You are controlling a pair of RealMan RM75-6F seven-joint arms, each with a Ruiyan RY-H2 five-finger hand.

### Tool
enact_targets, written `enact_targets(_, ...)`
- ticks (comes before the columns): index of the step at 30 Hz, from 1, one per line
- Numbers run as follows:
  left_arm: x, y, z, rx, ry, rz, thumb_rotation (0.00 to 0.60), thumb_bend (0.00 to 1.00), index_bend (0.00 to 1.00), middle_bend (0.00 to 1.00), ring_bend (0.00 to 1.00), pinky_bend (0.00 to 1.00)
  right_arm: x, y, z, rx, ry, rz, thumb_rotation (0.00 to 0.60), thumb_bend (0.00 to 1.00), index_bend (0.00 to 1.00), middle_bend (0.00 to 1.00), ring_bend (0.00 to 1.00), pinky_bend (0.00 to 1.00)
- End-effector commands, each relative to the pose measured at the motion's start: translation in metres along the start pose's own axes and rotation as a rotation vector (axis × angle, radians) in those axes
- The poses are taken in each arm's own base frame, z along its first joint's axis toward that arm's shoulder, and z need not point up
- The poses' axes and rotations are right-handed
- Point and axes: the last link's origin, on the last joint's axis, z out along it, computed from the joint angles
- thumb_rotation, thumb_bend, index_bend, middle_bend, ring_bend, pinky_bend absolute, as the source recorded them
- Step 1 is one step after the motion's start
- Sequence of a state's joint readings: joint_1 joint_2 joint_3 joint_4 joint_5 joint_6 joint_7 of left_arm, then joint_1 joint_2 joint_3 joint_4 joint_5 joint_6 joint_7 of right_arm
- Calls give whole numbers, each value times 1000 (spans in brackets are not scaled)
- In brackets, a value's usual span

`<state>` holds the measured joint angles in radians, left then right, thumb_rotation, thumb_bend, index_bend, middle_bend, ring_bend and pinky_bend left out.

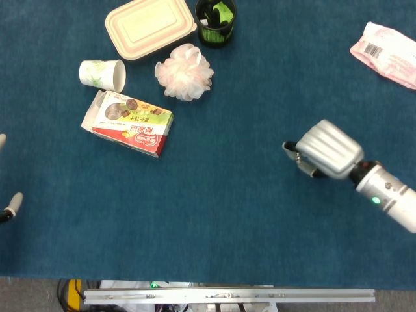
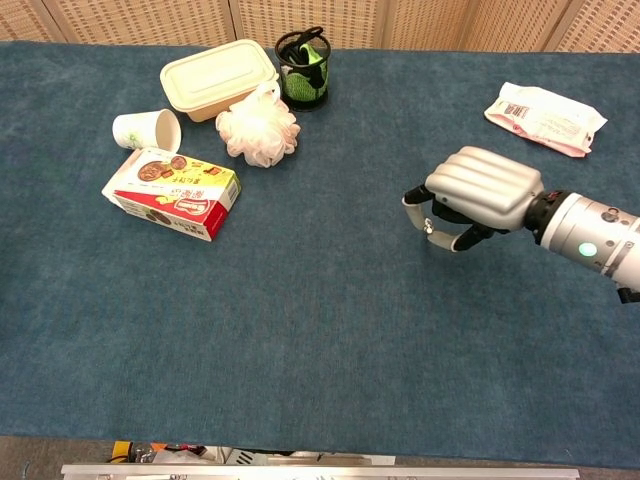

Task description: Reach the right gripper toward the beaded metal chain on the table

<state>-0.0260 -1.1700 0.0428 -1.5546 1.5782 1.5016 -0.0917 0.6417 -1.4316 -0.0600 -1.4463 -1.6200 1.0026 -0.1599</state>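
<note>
My right hand hovers over the blue table right of centre, its grey back facing up. In the chest view the right hand has its fingers bent down toward the cloth and the thumb held apart from them, with the chain between. The small beaded metal chain shows at the fingertips in the chest view; the spot where a paper clip lay in the earlier head frames is now covered by this hand. At the far left edge of the head view only fingertips of my left hand show.
At the back left lie a snack box, a paper cup, a lidded beige container, a pink bath pouf and a black mesh holder. A pink wipes packet lies back right.
</note>
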Motion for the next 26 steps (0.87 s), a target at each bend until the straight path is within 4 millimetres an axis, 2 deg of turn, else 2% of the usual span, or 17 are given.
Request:
enact_targets(1,0,2,0,-4,-2,3,600,274,5,18,12,0,-1,10,-9,-32,8,21,600,381,642,974,1000,1000)
enact_targets(7,-1,4,-1,-12,-9,7,600,274,5,18,12,0,-4,22,-17,-68,7,40,600,383,648,977,1000,1000)
enact_targets(18,-2,5,1,-2,-14,7,600,273,5,19,12,0,-9,36,-7,-107,-2,36,600,383,649,978,1000,1000)
enact_targets(26,-4,7,3,-4,-17,7,600,273,5,18,12,0,-8,38,-5,-109,0,38,600,383,649,977,1000,1000)
